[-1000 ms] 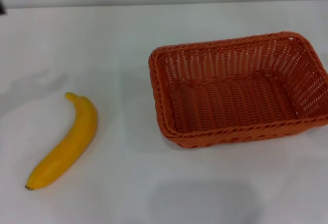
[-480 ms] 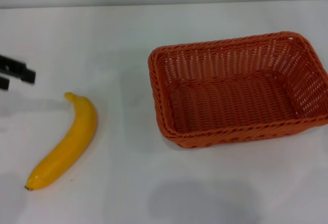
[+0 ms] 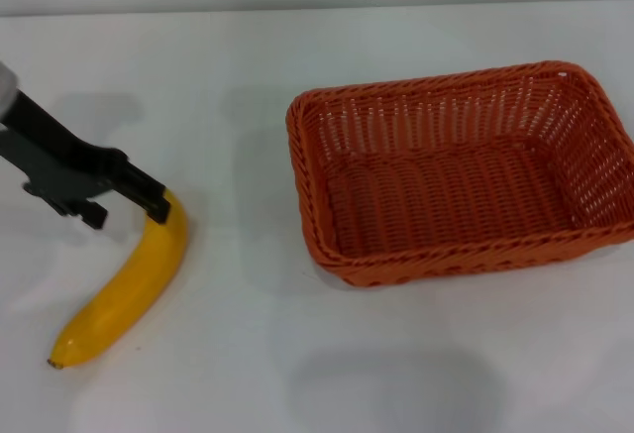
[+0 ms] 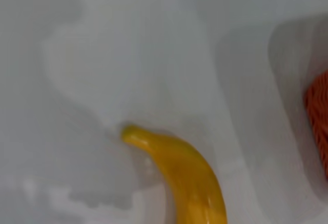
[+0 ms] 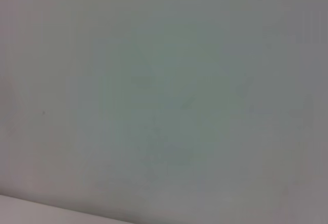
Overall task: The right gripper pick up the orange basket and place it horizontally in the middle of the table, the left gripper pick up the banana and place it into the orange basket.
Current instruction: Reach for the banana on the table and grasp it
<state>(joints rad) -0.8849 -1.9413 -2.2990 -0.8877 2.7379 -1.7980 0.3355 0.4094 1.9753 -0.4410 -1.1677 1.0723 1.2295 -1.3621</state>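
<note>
Basket [image 3: 461,170] sits mid-counter, so that part looks done; banana [image 3: 129,284] lies unlifted, left jaws [image 3: 129,200] spread over its stem. Right jaws unseen.

Left gripper [image 3: 127,200] black, angular, fingers [image 3: 149,198] seemingly slim

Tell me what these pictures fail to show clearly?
- Banana stem end: head view, covered by the left claw.
- Banana's lower half: left wrist view, cut off by the picture edge.
- Orange basket: left wrist view shows only a sliver at the edge.
- Right claw: absent from every view.
</note>
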